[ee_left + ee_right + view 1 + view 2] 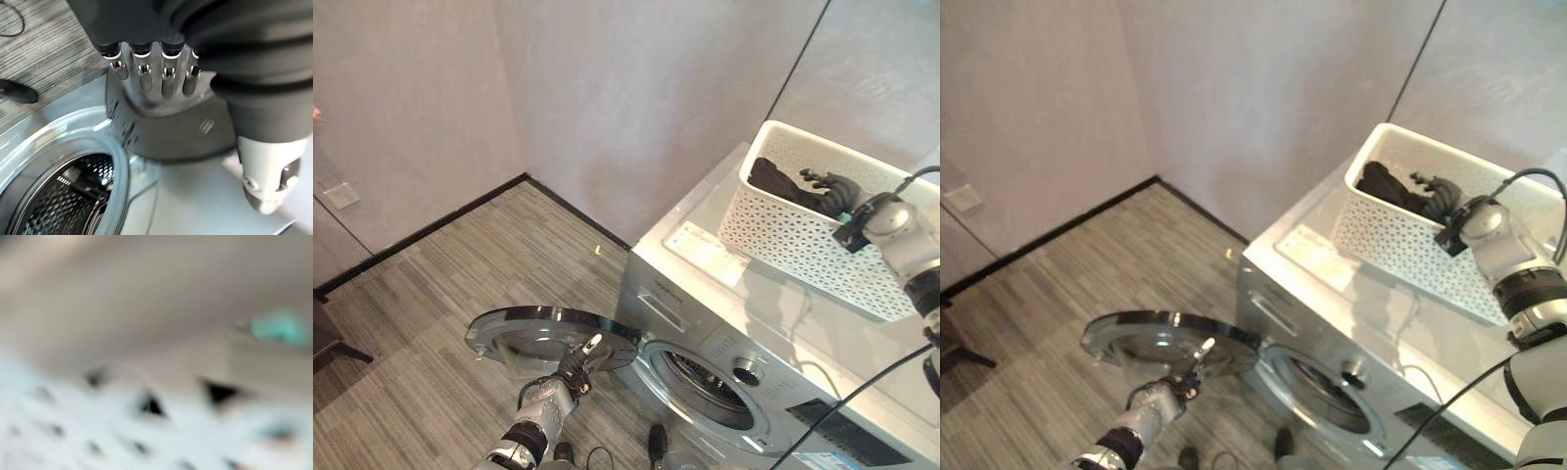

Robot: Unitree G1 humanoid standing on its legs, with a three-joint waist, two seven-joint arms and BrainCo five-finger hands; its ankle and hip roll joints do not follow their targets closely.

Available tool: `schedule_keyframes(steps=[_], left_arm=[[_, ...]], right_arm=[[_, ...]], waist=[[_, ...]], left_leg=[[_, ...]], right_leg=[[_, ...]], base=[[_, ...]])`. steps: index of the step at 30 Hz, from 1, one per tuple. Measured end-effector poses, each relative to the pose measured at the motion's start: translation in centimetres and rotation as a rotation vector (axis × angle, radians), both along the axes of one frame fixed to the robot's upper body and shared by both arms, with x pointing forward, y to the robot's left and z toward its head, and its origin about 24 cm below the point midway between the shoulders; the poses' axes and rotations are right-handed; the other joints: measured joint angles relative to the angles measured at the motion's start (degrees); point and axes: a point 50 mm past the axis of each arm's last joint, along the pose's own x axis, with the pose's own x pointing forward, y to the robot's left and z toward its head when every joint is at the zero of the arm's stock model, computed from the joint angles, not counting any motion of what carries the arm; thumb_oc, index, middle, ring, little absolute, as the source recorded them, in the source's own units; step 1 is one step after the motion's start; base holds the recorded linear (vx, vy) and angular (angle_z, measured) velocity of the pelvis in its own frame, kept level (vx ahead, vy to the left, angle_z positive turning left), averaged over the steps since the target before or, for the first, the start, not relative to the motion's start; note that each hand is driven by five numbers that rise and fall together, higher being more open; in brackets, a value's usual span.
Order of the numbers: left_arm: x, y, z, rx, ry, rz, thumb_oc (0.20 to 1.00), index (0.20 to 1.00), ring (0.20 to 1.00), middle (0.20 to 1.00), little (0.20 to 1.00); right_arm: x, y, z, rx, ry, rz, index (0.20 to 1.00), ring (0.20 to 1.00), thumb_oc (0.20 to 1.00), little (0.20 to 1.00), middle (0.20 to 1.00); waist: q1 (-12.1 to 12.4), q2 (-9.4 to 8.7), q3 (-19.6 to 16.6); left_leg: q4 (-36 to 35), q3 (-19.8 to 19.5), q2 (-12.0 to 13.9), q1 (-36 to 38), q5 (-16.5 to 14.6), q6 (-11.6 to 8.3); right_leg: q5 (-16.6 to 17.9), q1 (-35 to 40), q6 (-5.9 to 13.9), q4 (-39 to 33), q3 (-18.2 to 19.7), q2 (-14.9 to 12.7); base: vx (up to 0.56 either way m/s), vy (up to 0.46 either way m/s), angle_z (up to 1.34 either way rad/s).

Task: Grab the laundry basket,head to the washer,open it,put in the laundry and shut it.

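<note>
The silver-grey washer [773, 323] stands against the wall with its round glass door [533, 333] swung wide open and lying almost flat. The drum opening [705, 382] is bare metal inside [73, 196]. My left hand [573, 372] is at the door's near rim, its straight fingers [146, 73] laid against the door [181, 132]. A white perforated laundry basket [793, 245] sits on top of the washer. Dark laundry [773, 179] lies in its far end. My right hand [832, 191] reaches over the rim into the basket, right at the dark cloth.
Grey walls meet in a corner behind the washer. A wall socket [340, 196] is low on the left wall. Striped wood-look floor [460, 264] spreads left of the open door. A dark piece of furniture [328, 338] shows at the left edge.
</note>
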Motion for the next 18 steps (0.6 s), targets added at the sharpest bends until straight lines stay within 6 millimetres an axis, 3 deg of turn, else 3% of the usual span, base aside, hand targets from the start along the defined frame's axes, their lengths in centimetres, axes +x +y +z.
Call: schedule_keyframes(steps=[6, 13, 18], left_arm=[[-1.1, -0.5, -0.6, -0.028, 0.028, 0.011, 1.000, 1.000, 1.000, 1.000, 1.000], [-1.8, -0.5, -1.0, -0.048, 0.052, 0.027, 1.000, 1.000, 1.000, 1.000, 1.000], [-2.3, -0.4, -1.3, -0.049, 0.065, 0.027, 1.000, 1.000, 1.000, 1.000, 1.000]], right_arm=[[-0.3, -0.3, -0.8, 0.002, 0.042, -0.002, 1.000, 1.000, 1.000, 1.000, 1.000], [-0.3, -0.1, -1.5, -0.010, 0.084, 0.014, 1.000, 1.000, 1.000, 1.000, 1.000], [0.2, 0.7, 0.5, -0.018, 0.035, 0.050, 1.000, 1.000, 1.000, 1.000, 1.000]], waist=[[0.1, 0.38, -0.8], [0.6, -1.07, -3.6], [0.4, -0.81, -4.5]], left_leg=[[-1.6, -0.4, 1.0, 1.2, 0.5, -0.99], [-1.8, -0.5, 0.8, 1.3, 0.6, -1.13], [-1.9, -0.5, 0.9, 1.4, 0.7, -1.35]], right_leg=[[-0.5, 0.7, -0.95, 0.0, -0.6, 1.2], [-0.5, 0.8, -0.96, 0.0, -0.6, 0.8], [-0.5, 0.8, -1.04, 0.0, -0.6, 0.9]], base=[[0.03, -0.037, 0.03], [0.00, 0.000, 0.00], [0.00, 0.000, 0.00]])
